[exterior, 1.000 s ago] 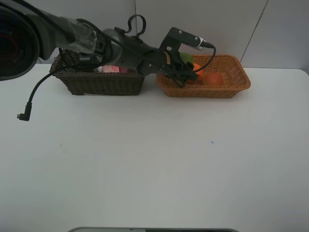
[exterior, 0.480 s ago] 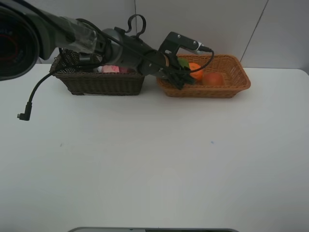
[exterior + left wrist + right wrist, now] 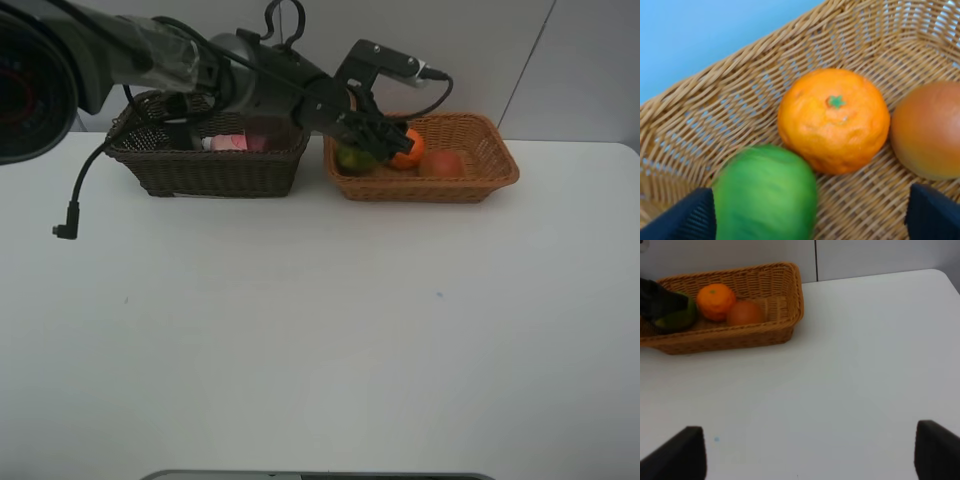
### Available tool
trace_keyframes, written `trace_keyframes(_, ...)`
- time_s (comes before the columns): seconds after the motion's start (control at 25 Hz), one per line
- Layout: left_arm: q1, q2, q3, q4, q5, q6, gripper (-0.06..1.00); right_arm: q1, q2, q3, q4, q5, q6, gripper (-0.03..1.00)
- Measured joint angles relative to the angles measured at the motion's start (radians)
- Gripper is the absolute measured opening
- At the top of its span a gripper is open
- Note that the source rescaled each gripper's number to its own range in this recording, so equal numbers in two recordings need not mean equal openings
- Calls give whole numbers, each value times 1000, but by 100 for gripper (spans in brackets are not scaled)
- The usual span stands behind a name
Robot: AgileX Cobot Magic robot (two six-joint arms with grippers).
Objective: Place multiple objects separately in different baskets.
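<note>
White table [image 3: 320, 350], pale wall panels [image 3: 420, 50] behind, dark seams between them.

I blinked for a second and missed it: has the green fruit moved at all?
Yes. The green fruit has dropped from up near the orange, under the left claw, to lie low at the light basket's left end.
</note>
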Motion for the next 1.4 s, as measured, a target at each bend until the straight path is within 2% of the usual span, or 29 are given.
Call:
trace_keyframes(0.28, 7, -178, 5, -1, 212, -3, 98, 0, 0, 0, 0, 0, 0, 81)
trace_keyframes(0.44, 42, -354, 74, -4, 288, -19, 98, 0, 0, 0, 0, 0, 0, 81)
trace_keyframes(0.68, 159, -604, 269, -7, 363, -56, 98, 0, 0, 0, 0, 0, 0, 81)
trace_keyframes(0.96, 289, -932, 559, -8, 414, -58, 98, 0, 0, 0, 0, 0, 0, 81)
trace_keyframes(1.16, 346, -1207, 759, -27, 472, -55, 98, 0, 0, 0, 0, 0, 0, 81)
trace_keyframes(1.4, 370, -1539, 912, -33, 619, -45, 98, 0, 0, 0, 0, 0, 0, 81)
